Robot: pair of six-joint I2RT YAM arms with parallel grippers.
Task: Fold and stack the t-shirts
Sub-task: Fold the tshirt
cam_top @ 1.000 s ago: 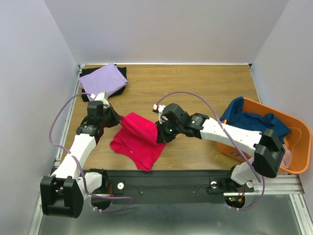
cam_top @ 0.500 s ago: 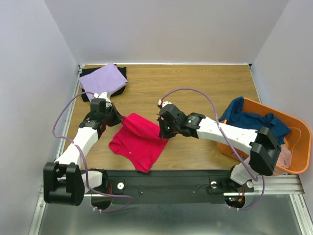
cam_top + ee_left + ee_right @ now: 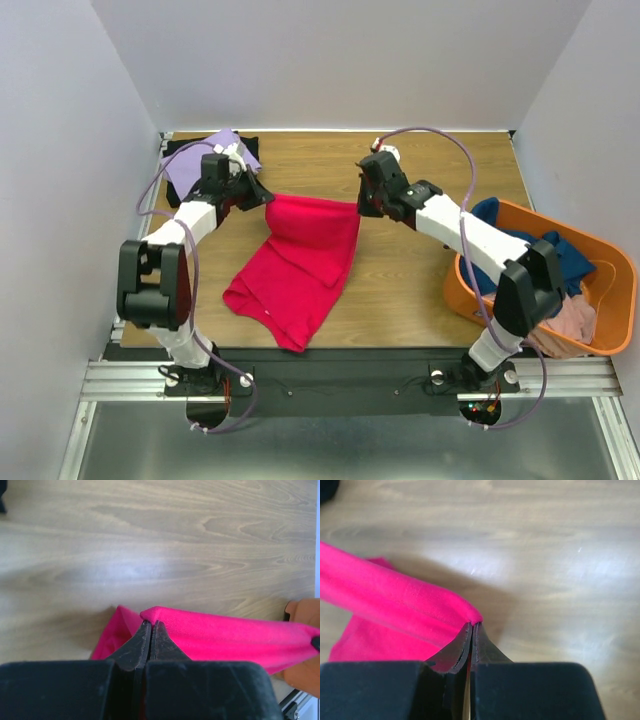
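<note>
A crimson-pink t-shirt (image 3: 300, 260) hangs stretched between my two grippers, its lower part trailing on the wooden table toward the near edge. My left gripper (image 3: 266, 196) is shut on its left top corner (image 3: 155, 614). My right gripper (image 3: 360, 204) is shut on the right top corner (image 3: 470, 616). The held edge runs taut above the table. A lavender t-shirt (image 3: 200, 160) lies folded on a black t-shirt (image 3: 180, 148) at the far left corner, partly hidden by my left arm. Navy blue (image 3: 505, 245) and dusty pink (image 3: 565, 325) t-shirts sit in the tub.
An orange plastic tub (image 3: 610, 300) stands at the right side of the table, with the right arm reaching past its left end. Walls close the table at the back and both sides. Bare wood (image 3: 430, 160) shows at the back middle.
Both grippers have carried the crimson-pink shirt's top edge away from the near side toward the back and spread apart, lifting and stretching the shirt out.
</note>
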